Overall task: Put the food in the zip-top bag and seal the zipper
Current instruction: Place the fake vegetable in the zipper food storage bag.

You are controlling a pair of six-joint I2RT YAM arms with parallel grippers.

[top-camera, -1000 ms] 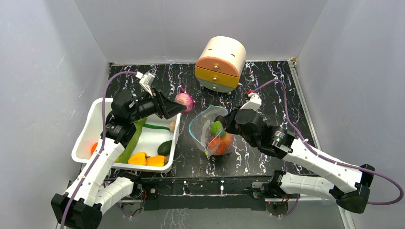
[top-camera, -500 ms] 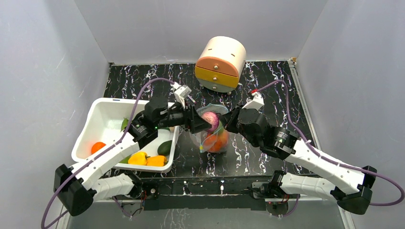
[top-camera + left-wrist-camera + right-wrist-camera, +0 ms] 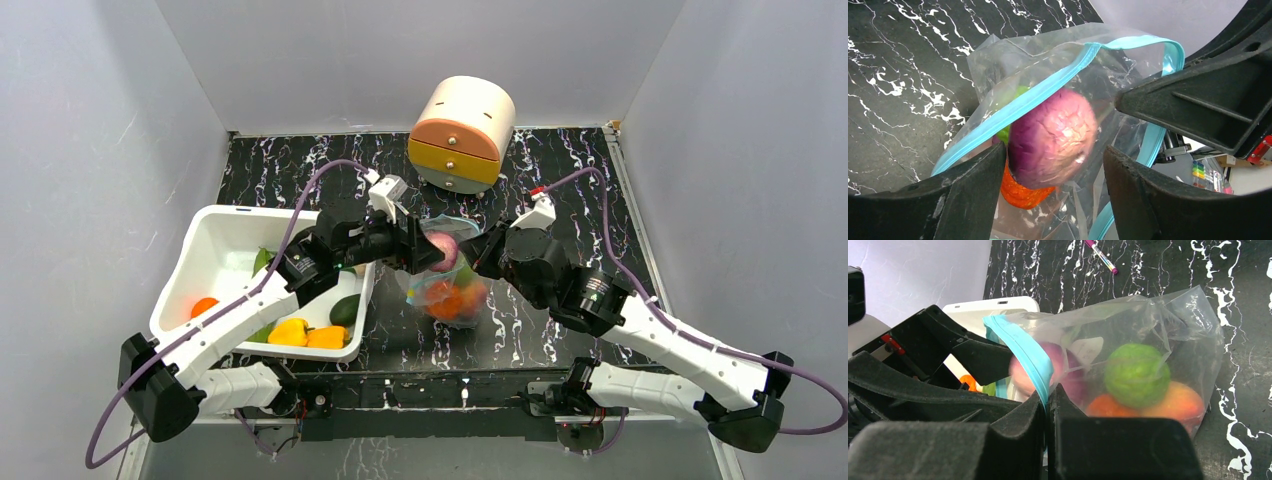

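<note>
The clear zip-top bag [image 3: 452,292] stands on the black marbled table with its mouth held up. My right gripper [image 3: 1048,391] is shut on the bag's blue-green zipper strip [image 3: 1024,347]. Inside lie a green round fruit [image 3: 1137,374], an orange fruit [image 3: 1107,406] and a red-pink one [image 3: 1177,402]. My left gripper [image 3: 1055,170] hangs open over the mouth. A purple onion-like piece of food [image 3: 1053,137] sits between its fingers, touching the left one and apart from the right one, partly under the rim strip [image 3: 1048,92].
A white tub [image 3: 215,225] at the left holds two yellow peppers [image 3: 290,331], a dark green piece [image 3: 346,309] and an orange fruit [image 3: 204,307]. A round beige drawer box [image 3: 462,133] stands at the back. A pen [image 3: 1103,257] lies beyond the bag.
My left arm swung from above the tub to the bag's mouth with the purple piece. Its jaws have widened and the piece has sunk into the bag. The right gripper kept its hold.
</note>
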